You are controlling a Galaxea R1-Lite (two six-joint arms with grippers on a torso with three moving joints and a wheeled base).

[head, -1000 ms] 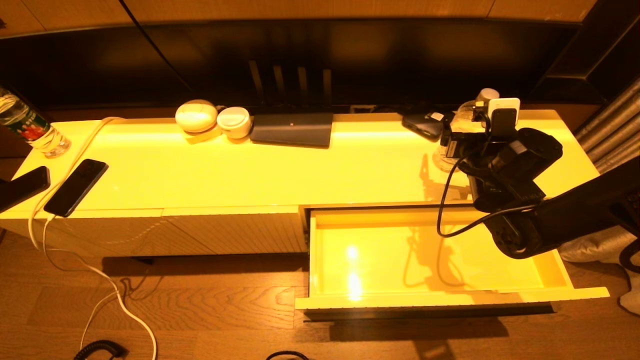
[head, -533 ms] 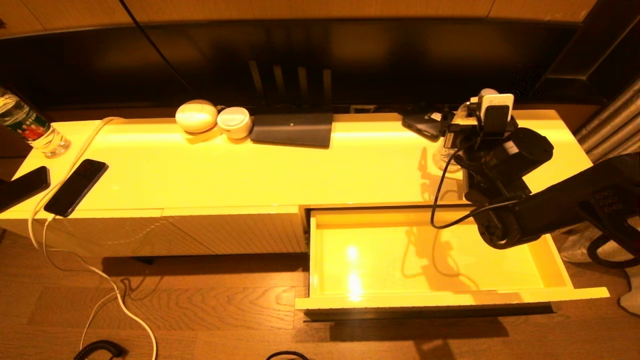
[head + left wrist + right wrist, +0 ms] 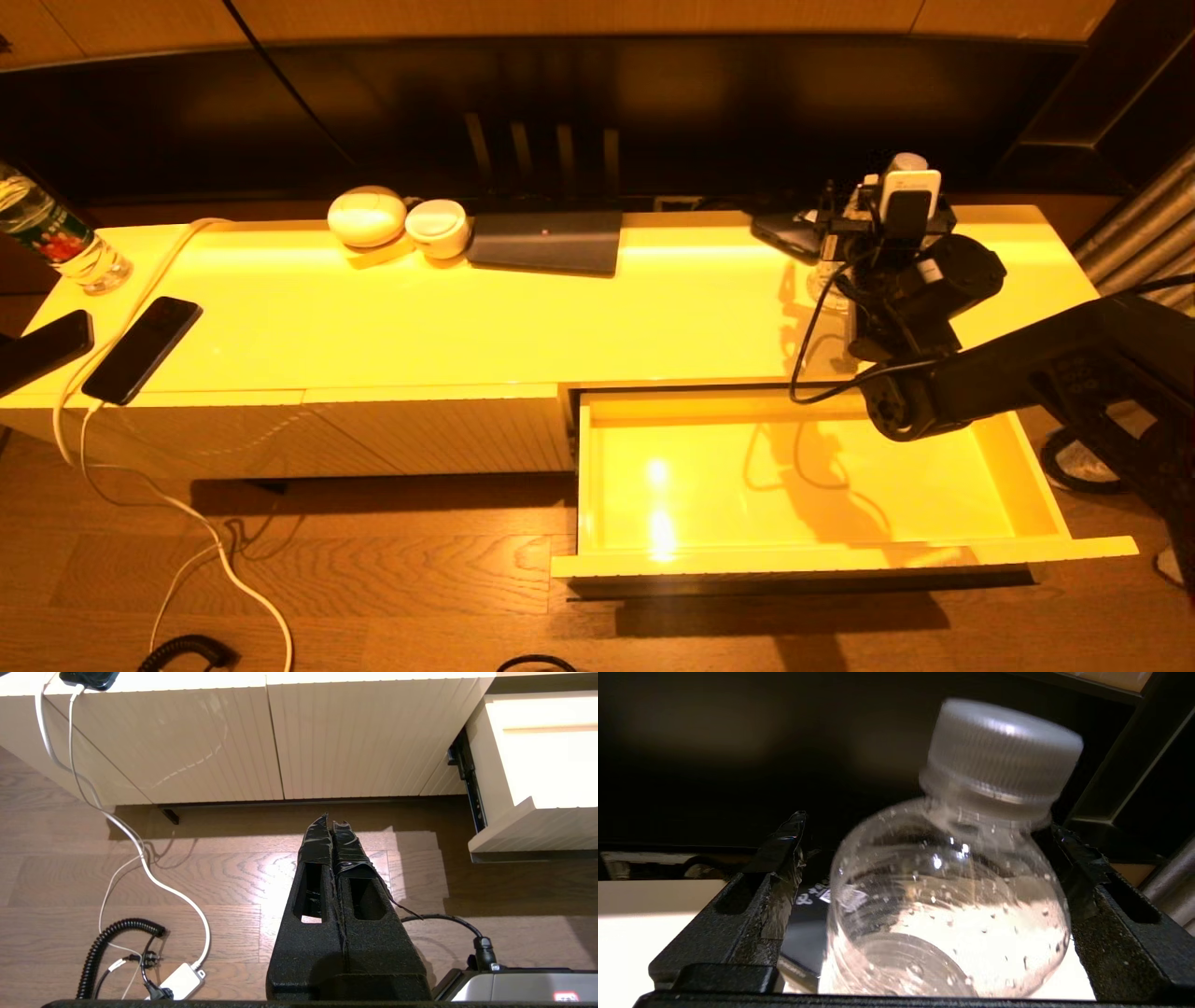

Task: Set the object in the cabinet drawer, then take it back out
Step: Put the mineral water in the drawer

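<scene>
A: Right hand [image 3: 924,905] first. State?

B: Spread wide, 1 finger [image 3: 777,877] on each side of the clear bottle [image 3: 945,896], and there is a visible gap on at least 1 side. Not gripping. In the head view the right hand [image 3: 854,238] sits at the far right of the yellow surface [image 3: 485,317], pointing toward the back wall.

A: Where is the bottle?

B: Standing upright on the surface near the back right corner, white cap [image 3: 1004,749] on, a little water in it. Mostly hidden behind the wrist in the head view. A dark flat device [image 3: 789,233] lies just beside it.

A: Drawer?

B: The cabinet drawer [image 3: 1032,490] is pulled fully out below the right end of the surface, nothing inside it.

A: Left hand?

B: Left hand [image 3: 332,826] is parked low over the wood floor [image 3: 210,877], fingers pressed together, holding nothing.

A: Progress?

B: Early, I'd say. Drawer is open and the hand brackets the bottle, but the grasp isn't made. Left: grip, lift, set it in the drawer, then take it back out. Cannot tell if closing the drawer is expected.
</scene>
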